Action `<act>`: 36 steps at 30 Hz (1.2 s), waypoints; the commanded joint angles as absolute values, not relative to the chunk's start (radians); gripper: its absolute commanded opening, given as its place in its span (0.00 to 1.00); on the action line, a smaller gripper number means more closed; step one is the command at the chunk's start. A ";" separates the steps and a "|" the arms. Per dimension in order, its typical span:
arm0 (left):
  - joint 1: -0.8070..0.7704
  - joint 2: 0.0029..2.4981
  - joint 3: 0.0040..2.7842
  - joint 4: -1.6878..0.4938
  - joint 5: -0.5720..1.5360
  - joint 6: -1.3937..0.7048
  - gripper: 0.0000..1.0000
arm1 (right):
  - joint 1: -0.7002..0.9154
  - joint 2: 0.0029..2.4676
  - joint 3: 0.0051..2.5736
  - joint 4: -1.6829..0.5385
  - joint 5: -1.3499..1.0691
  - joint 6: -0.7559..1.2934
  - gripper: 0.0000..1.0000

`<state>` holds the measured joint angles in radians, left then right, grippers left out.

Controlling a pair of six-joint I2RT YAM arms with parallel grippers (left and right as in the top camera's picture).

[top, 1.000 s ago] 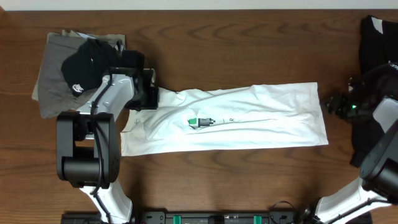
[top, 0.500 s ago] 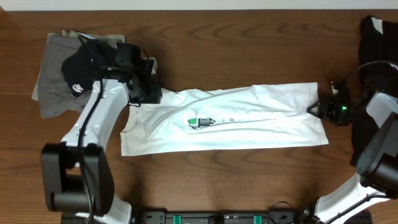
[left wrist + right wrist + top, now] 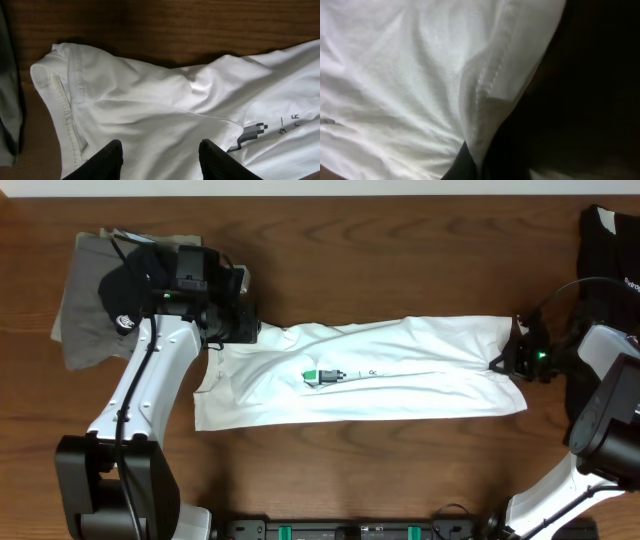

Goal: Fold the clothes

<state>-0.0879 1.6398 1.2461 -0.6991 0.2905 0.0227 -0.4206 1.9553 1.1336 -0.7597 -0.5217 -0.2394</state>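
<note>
The white short-sleeved cotton T-shirt with a small green print [image 3: 400, 370] lies as a long strip across the middle of the brown wooden table [image 3: 350, 470], with bare wood along its near edge leaving room to work. I judge the end-to-end fold comes next: my left pincer [image 3: 160, 146] hangs open over the collar end and must close on it, while my right pincer [image 3: 503, 360] is at the right hem, closed on the fabric. Farther off, a folded grey-olive garment [image 3: 85, 320] under a black cap [image 3: 130, 280] crowds the left, and a black garment [image 3: 605, 240] the right.
</note>
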 commanded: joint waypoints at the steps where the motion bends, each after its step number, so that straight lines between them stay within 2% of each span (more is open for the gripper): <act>1: -0.086 1.624 1.265 -0.702 0.306 0.018 0.51 | -0.442 1.942 1.180 -0.804 -0.468 -0.221 0.01; 5: -0.086 1.624 1.265 -0.702 0.306 0.018 0.52 | -0.489 1.877 1.281 -0.888 -0.299 -0.085 0.01; 12: -0.086 1.624 1.265 -0.702 0.306 0.018 0.51 | -0.513 1.768 1.404 -0.985 -0.288 -0.083 0.01; 17: -0.086 1.624 1.265 -0.702 0.306 0.018 0.51 | -0.451 1.732 1.407 -1.023 -0.293 -0.083 0.01; 24: -0.086 1.624 1.265 -0.702 0.306 0.018 0.52 | -0.229 1.735 1.405 -1.067 -0.296 -0.082 0.01; 32: -0.086 1.624 1.265 -0.702 0.306 0.018 0.52 | 0.057 1.750 1.405 -1.001 -0.316 0.027 0.01; 36: -0.086 1.624 1.265 -0.702 0.306 0.018 0.52 | 0.150 1.790 1.405 -0.976 -0.313 0.093 0.01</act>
<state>-0.0879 1.6398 1.2461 -0.6991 0.2932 0.0227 0.1024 1.7542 1.4014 -0.9821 -0.2993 0.0170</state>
